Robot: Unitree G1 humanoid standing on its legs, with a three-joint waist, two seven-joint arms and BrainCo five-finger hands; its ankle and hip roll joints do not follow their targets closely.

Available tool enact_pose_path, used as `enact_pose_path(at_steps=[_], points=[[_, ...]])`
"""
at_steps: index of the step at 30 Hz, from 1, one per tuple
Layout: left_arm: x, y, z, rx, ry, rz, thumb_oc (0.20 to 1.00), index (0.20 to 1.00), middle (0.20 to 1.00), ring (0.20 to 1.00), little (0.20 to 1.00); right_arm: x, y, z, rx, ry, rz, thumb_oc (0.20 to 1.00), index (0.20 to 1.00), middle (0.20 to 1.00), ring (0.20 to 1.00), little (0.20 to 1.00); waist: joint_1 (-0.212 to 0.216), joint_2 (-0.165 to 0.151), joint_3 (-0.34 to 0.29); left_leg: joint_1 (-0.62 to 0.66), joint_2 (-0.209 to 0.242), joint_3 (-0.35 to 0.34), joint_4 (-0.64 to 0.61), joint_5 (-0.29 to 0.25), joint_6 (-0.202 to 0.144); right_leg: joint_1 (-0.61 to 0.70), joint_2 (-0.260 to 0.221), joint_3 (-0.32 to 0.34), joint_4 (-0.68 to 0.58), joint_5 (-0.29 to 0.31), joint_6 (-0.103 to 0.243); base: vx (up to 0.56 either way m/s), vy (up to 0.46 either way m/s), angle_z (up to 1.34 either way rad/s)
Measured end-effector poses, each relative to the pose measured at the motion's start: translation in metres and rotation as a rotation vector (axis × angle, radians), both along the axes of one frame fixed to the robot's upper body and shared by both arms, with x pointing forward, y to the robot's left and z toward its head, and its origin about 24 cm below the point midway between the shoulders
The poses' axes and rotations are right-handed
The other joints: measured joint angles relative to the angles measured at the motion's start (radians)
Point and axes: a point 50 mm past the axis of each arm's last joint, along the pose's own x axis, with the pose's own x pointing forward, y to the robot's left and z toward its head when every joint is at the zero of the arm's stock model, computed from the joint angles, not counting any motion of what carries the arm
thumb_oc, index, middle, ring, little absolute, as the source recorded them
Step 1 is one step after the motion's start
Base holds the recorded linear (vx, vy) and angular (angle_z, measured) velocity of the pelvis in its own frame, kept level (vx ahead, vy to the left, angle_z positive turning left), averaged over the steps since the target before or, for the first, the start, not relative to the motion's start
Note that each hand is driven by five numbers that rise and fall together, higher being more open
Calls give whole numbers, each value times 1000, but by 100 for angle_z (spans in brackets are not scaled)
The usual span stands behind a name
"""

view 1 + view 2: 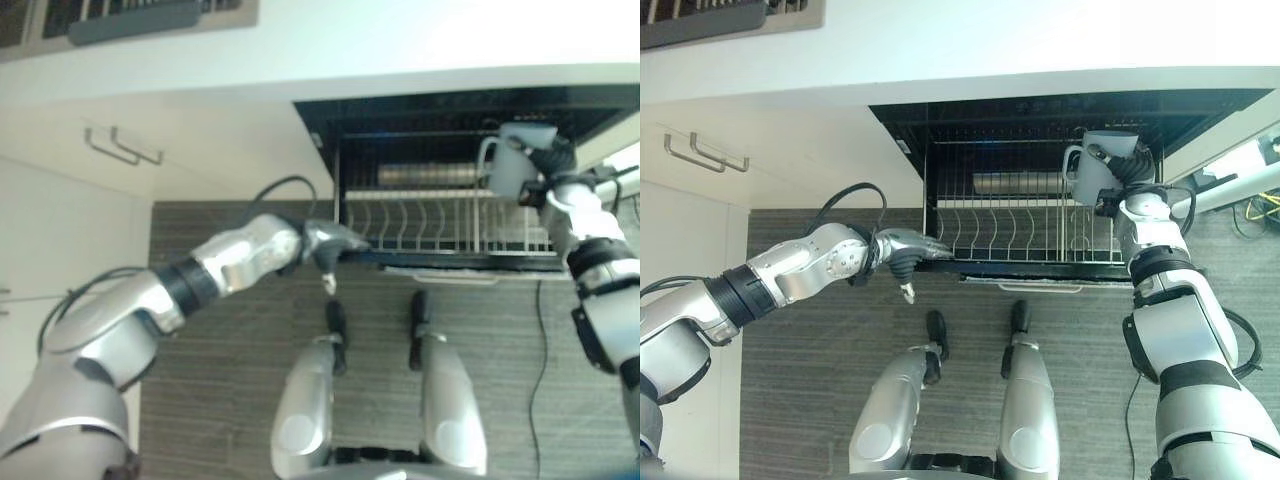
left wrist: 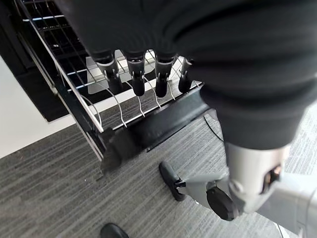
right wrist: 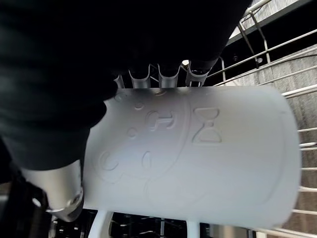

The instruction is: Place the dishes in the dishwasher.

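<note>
right hand (image 1: 1127,168) wrapped round white mug (image 1: 1097,167), fingers curled over its side, mug held up above right part of wire rack (image 1: 1020,232), handle sticking out toward rack's middle. embossed pattern on mug wall visible in right wrist view. rack pulled out of dishwasher (image 1: 1060,115) under countertop (image 1: 990,50). left hand (image 1: 908,250) at rack's front left corner, fingers (image 2: 136,74) fairly straight, reaching over front rail, holding nothing. steel cylinder thing (image 1: 1015,183) lying at back of rack. cabinet handles (image 1: 705,152) off to left.
</note>
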Motion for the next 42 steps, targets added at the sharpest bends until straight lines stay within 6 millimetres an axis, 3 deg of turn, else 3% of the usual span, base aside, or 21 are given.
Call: enact_pose_path(at_steps=[5,9,10,11,28,32,35,42], points=[[6,11,12,20,-41,47,1000,1000,1000,1000,1000,-1,-4,1,-60,11,-66,200,200,200,200,200,0,4,-1,-2,0,3,6,0,0,0,0,4,-4,8,0,-22,15,-2],[6,14,15,23,-47,51,1000,1000,1000,1000,1000,-2,-8,-1,-57,34,-93,200,200,200,200,200,1,34,-2,-19,-10,6,12,5,8,-7,-8,9,-23,27,6,-20,30,-1],[5,13,15,22,-50,46,1000,1000,1000,1000,1000,-2,-8,-1,-62,35,-95,285,285,285,285,285,1,41,-2,-30,-10,5,13,6,10,-13,-8,9,-30,33,9,0,0,0],[5,13,16,21,-51,43,1000,1000,1000,1000,1000,-2,-8,-1,-69,35,-100,1000,1000,1000,1000,1000,5,44,-2,-43,-9,7,13,9,12,-26,-8,11,-33,40,9,0,0,0],[6,11,19,17,-56,50,1000,1000,1000,1000,1000,0,-4,1,-12,6,-105,1000,1000,1000,1000,1000,9,44,-2,-60,-9,8,15,15,14,-37,-5,9,-44,54,5,-1,0,0],[6,12,19,17,-54,62,1000,1000,1000,1000,1000,0,-2,14,-31,-100,-146,1000,1000,1000,1000,1000,8,44,-2,-62,-9,8,17,15,14,-37,-5,10,-46,56,6,0,0,0],[6,13,19,8,-52,69,1000,1000,1000,1000,1000,1,16,43,-81,-298,-130,1000,1000,1000,1000,1000,3,44,-2,-62,-9,9,17,15,14,-37,-5,11,-47,56,6,2,21,-1],[4,18,6,4,-30,86,1000,1000,1000,1000,1000,-10,10,54,36,-509,-265,1000,1000,1000,1000,1000,-3,44,-2,-62,-9,12,17,15,14,-38,-5,12,-47,56,6,1,4,0]])
